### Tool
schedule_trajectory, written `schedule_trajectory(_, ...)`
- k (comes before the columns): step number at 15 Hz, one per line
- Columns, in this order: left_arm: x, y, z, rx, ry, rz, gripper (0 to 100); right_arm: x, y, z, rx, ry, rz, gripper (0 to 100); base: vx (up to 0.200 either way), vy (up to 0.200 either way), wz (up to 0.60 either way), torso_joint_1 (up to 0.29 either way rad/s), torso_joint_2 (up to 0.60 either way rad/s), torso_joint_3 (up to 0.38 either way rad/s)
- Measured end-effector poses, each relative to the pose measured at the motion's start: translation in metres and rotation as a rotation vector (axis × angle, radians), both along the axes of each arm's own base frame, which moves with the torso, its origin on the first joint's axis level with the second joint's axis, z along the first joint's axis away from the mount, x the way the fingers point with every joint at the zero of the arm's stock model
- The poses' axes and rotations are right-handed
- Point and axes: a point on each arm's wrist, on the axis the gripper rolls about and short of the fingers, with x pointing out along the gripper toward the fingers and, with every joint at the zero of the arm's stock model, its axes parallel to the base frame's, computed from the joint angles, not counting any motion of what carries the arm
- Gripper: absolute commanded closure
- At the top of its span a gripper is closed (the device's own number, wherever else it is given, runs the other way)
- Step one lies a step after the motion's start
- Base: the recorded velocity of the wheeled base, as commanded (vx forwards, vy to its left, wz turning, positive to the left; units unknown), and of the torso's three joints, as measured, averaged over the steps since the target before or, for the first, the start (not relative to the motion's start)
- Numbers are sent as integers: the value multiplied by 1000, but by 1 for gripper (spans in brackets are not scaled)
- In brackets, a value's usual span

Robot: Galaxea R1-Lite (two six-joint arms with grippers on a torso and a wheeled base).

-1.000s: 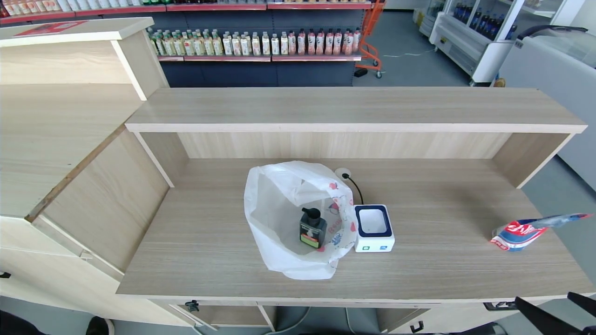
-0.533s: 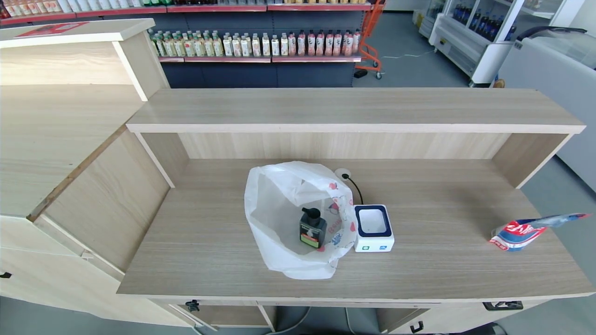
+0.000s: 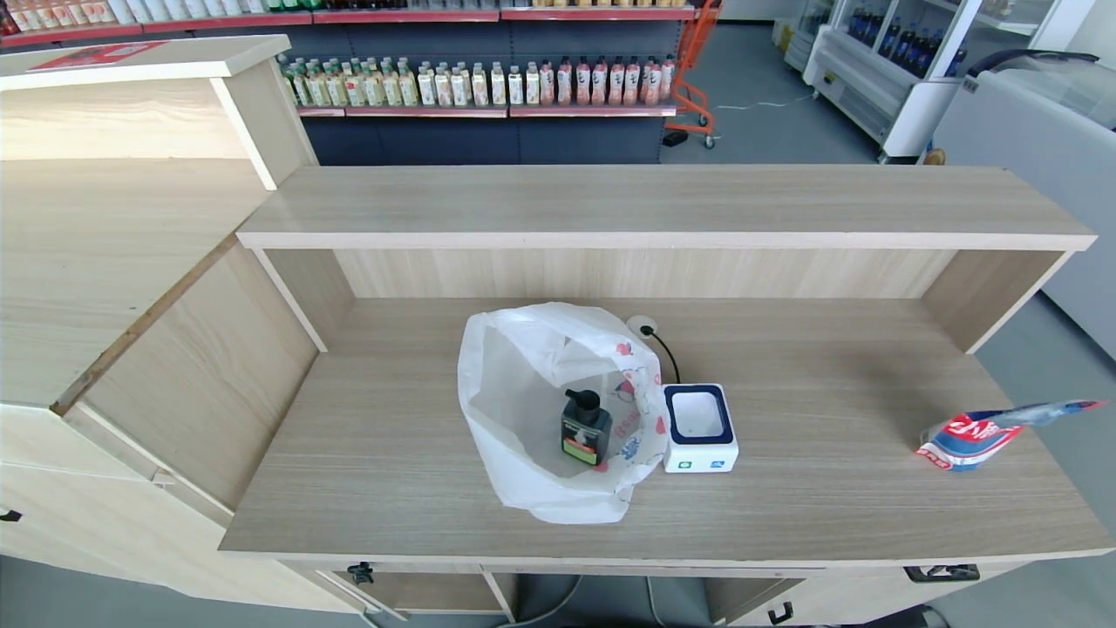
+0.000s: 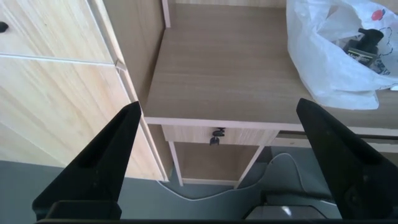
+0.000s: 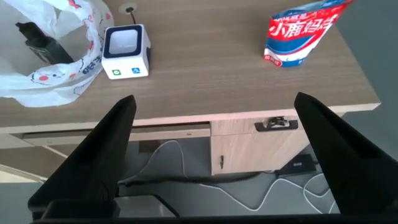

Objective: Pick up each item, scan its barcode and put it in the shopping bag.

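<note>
Black and spread wide, the left gripper (image 4: pixel 219 104) pinches nothing; the right gripper (image 5: pixel 214 98) is spread just as wide and just as empty. Both hang well above worktop height in front of the counter's (image 3: pixel 828 506) near edge, the left by its left corner, the right before its right half, which I read as a rest pose clear of the worktop so nothing gets knocked.

The white shopping bag (image 3: pixel 510 445) lies mid-counter with its mouth gaping upward, likely so items can go in from above. A dark pump bottle (image 3: pixel 585 427) stands inside it. Just beside the bag's right side sits the scanner (image 3: pixel 700 427), a small white box with its dark-framed window facing up, so a barcode has to be turned downward over it; its cable (image 3: pixel 667 356) runs back to a hole in the worktop. Well apart, by the right edge, sits a red, white and blue pouch (image 3: pixel 972 436), the item left to fetch, and the right gripper is the nearer one for it.

The head view gives the bag's whole outline and the raised shelf (image 3: pixel 663 205) behind. The right wrist view adds the pouch's printed front seen squarely and a black handle (image 5: pixel 277 123) under the counter edge; the left wrist view adds the cupboard side (image 4: pixel 56 93) beside the counter
</note>
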Motion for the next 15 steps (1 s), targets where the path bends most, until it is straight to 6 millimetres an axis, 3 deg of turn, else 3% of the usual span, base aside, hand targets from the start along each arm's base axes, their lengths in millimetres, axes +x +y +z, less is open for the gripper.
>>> schedule_trajectory(15, 0, 0, 0, 13, -1, 1, 0, -1, 0, 0, -1, -13, -2, 0, 0, -200, 0, 2, 3, 2)
